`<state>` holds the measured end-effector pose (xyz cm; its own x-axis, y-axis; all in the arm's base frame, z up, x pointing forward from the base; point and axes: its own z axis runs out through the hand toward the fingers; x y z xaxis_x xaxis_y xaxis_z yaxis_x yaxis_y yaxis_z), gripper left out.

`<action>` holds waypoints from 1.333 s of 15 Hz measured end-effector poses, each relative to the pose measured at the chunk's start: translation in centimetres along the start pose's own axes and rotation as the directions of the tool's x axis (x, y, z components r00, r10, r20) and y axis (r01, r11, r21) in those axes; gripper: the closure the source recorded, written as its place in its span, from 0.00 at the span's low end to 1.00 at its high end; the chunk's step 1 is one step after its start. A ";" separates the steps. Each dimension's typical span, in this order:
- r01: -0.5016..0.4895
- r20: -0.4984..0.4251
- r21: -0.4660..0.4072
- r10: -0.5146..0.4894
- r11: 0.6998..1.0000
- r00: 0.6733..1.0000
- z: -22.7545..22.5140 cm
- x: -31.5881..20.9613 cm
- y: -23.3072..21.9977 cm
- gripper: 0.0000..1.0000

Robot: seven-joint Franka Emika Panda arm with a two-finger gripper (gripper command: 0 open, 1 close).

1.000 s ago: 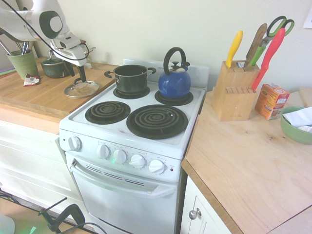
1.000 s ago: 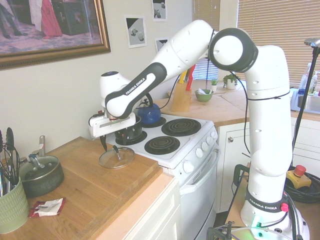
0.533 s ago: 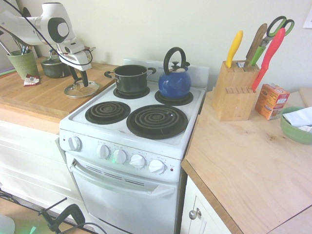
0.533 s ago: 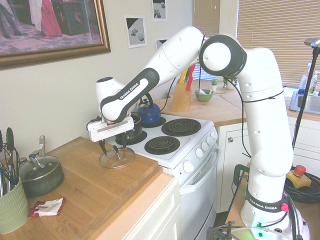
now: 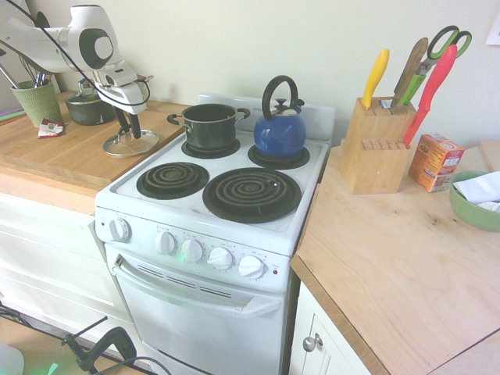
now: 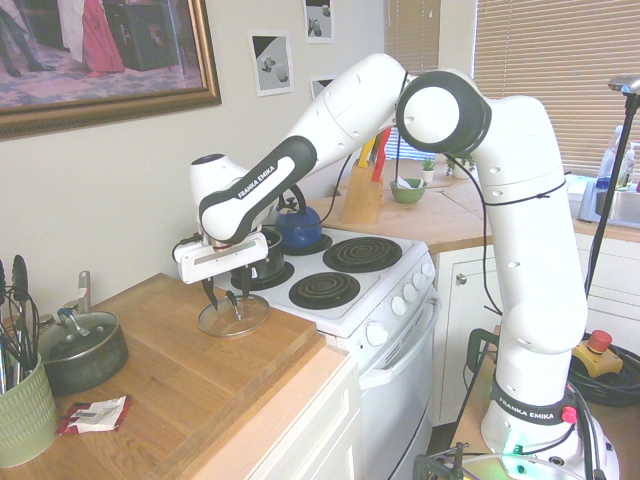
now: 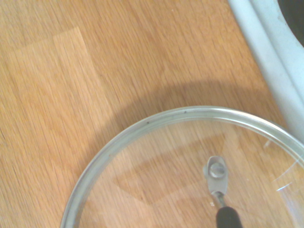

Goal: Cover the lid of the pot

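- The lid (image 5: pixel 130 143) lies flat on the wooden tabletop (image 5: pixel 55 152), right at the tabletop's edge where it meets the white stove (image 5: pixel 211 203). Its silver rim is clear in both exterior views, but the glass lets the wood show through, so the dome itself is hard to read.
- The end effector (image 6: pixel 226 296) points straight down over the middle of the lid. Its dark fingers (image 6: pixel 210 292) stand apart on either side of the knob area. Whether they touch the knob cannot be told; the jaws look partly spread, not shut on anything.
- In the first exterior view the end effector (image 5: pixel 129 125) and its white housing cover the lid's centre, so the knob is hidden there.
- The wrist view shows only part of the lid (image 7: pixel 190 166): the rim arcs across and is cut off at the frame's edges. A small metal screw plate sits near the centre, with a dark stub running off the frame. A strip of the stove's pale edge (image 7: pixel 266 57) crosses one corner.
- The pot (image 5: pixel 209 125) stands uncovered on the stove's rear burner nearest the tabletop, well apart from the lid. In the second exterior view the arm hides most of it (image 6: pixel 262 262).
- A blue kettle (image 5: pixel 280 131) sits on the neighbouring rear burner.
- A smaller dark pot (image 6: pixel 80 348) rests toward the tabletop's back edge, partly cut by the arm in the first exterior view.
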<state>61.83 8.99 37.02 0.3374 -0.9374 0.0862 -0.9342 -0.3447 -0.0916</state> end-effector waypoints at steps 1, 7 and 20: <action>0.002 0.000 0.000 -0.002 1.000 1.000 0.0 -0.1 0.0 1.00; -0.003 0.000 0.001 0.003 1.000 1.000 -0.1 -0.4 -0.2 1.00; -0.031 -0.016 0.038 0.032 0.999 0.999 -2.8 1.4 -1.0 1.00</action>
<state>62.91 8.20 40.03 0.3059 -0.9469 0.0993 -0.9392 -0.3172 -0.1318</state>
